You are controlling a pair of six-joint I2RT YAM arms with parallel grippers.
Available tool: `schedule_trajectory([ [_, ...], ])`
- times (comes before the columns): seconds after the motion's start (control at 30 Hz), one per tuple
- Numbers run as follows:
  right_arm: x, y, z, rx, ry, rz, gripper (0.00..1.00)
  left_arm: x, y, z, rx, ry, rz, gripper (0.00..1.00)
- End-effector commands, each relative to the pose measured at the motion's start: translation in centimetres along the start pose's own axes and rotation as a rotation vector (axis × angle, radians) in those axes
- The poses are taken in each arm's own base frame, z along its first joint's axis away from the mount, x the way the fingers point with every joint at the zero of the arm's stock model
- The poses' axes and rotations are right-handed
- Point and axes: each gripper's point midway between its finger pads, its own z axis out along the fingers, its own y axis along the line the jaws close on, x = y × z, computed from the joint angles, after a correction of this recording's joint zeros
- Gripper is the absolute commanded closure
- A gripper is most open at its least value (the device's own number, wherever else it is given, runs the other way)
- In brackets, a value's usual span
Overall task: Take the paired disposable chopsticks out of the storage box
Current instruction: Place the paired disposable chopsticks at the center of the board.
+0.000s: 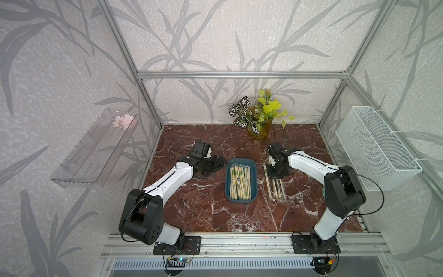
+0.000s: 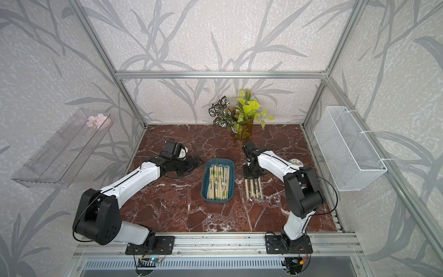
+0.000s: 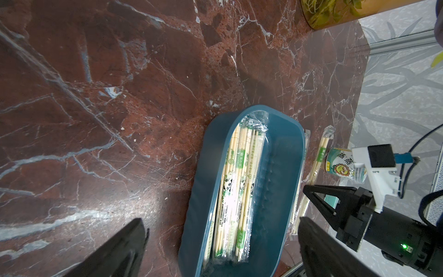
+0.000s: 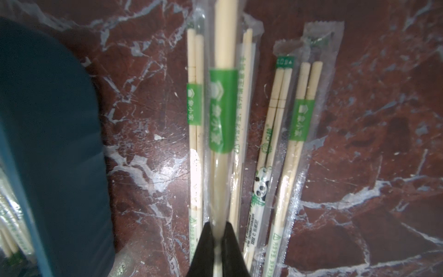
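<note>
Right claw: jaws pinched nearly shut on one wrapped pair, gripped around its middle, the green band further out ahead of the tips. The claw points down at the red marble tabletop, outboard of the storage box.

Directly below and ahead of this claw lie the laid-out pairs, four as far as I can count, side by side and roughly parallel to the box's long side. The held pair sits over the gap between two of them. I cannot tell whether its far end touches the table or hangs just above it.

The teal box wall stands just beside the claw, on its inboard side, apart from the nearest laid-out pair.

Left claw: jaws spread wide, holding nothing. It hovers at the far end of the box on the side away from the right claw, with the box lying ahead of and below its tips.

The paired disposable chopsticks fill most of the box floor in a packed layer, in clear wrappers with green bands and panda prints.

Progress, by my reading: early to middle. A handful is out, one is in transit and probably about to be set down, and the bulk is not yet removed. I judge that many more single-pair trips are left.
</note>
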Motion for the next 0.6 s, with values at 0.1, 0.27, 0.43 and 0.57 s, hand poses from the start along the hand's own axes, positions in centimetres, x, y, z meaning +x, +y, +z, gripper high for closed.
schedule_trajectory([
  [0.1, 0.7, 0.0, 1.9, 0.037, 0.054, -0.014, 0.98, -0.4, -1.6, -0.9, 0.041, -0.014, 0.019, 0.0],
  [0.27, 0.9, 0.0, 2.9, 0.053, 0.078, -0.008, 0.96, -0.4, -1.8, -1.1, 0.047, -0.01, 0.033, 0.0],
  [0.43, 1.1, -0.2, 3.0, 0.06, 0.078, -0.004, 0.85, -0.2, -1.7, -1.2, 0.045, -0.005, 0.036, 0.0],
  [0.57, 1.1, 0.0, 2.5, 0.05, 0.07, 0.006, 0.76, -0.1, -1.6, -1.1, 0.044, 0.0, 0.038, 0.0],
])
